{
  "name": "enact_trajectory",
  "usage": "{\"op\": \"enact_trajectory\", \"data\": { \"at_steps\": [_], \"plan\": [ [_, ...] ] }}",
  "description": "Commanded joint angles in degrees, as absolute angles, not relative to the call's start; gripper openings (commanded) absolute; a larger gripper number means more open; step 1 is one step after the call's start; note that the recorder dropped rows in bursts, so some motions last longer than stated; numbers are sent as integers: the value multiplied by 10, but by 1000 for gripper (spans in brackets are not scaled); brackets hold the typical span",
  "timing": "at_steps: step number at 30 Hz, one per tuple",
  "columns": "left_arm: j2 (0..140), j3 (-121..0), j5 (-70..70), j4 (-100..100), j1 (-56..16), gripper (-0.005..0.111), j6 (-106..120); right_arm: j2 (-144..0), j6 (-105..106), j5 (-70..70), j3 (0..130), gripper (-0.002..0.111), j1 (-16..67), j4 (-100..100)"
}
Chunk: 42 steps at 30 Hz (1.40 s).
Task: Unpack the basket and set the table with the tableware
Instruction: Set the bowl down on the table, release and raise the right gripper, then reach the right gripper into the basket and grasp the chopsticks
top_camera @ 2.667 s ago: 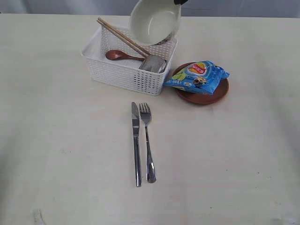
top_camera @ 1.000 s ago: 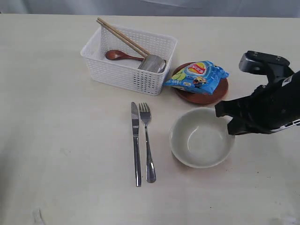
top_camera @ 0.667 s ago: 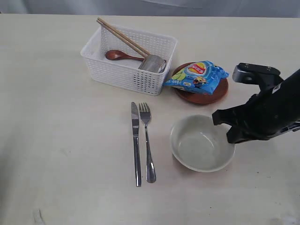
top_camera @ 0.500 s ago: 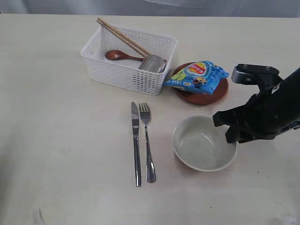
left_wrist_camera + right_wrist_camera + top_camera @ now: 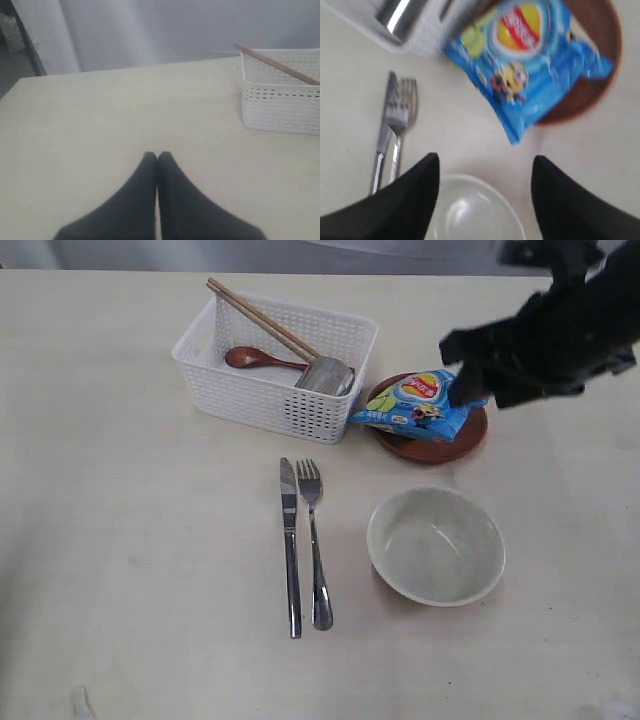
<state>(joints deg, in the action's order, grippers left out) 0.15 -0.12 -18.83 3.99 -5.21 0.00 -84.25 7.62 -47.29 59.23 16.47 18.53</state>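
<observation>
Basket (image 5: 270,400) up at the far side of the table (image 5: 150,560), white lattice walls, not yet unpacked. Carries a pair of chopsticks (image 5: 262,318) slanting out over the far rim, a reddish-brown spoon (image 5: 255,358) lying inside, and a steel cup (image 5: 325,375) lying tilted at the right-hand end. Just beside that end, a brown plate (image 5: 428,450) with a blue chip bag (image 5: 420,405) on top, covering most of it, one corner of the bag right up against the basket. Nearer the camera, knife (image 5: 290,540) and fork (image 5: 316,540) laid side by side, handles toward the near edge, knife on the left. Right of those, a pale bowl (image 5: 400,575) upright on the tabletop, apart from both plate and fork. Over the chip bag and plate, the right gripper (image 5: 485,160), up off the table, fingers spread wide, nothing between them; bag, bowl rim, knife and fork all in its wrist camera's sight. Then the left gripper (image 5: 157,156), seen from its own wrist camera: fingers pressed tight together, gripping nothing, well up over bare tabletop, well apart from the basket.
</observation>
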Motion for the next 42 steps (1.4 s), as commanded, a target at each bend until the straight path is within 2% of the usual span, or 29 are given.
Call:
{"op": "enact_trajectory", "data": {
  "at_steps": [1, 10, 16, 20, 26, 32, 38, 42],
  "plan": [
    [0, 0, -184, 43, -51, 0, 0, -856, 39, -477, 678, 62, 192, 179],
    [0, 0, -184, 43, -51, 0, 0, -1030, -38, -554, 876, 63, 244, 179],
    [0, 0, -184, 43, -51, 0, 0, -1151, -71, -620, 1000, 78, 253, 189],
    [0, 0, -184, 43, -51, 0, 0, -1201, -86, -627, 1049, 78, 254, 202],
    [0, 0, -184, 43, -68, 0, 0, -1231, -9, -562, 1100, 71, 270, 229],
    [0, 0, -184, 43, -69, 0, 0, -1273, 57, -519, 1146, 70, 324, 96],
    [0, 0, -184, 43, -69, 0, 0, -1317, 4, -521, 1179, 70, 370, -108],
    [0, 0, -184, 43, -69, 0, 0, -1337, -4, -506, 1181, 65, 381, -148]
  ]
}}
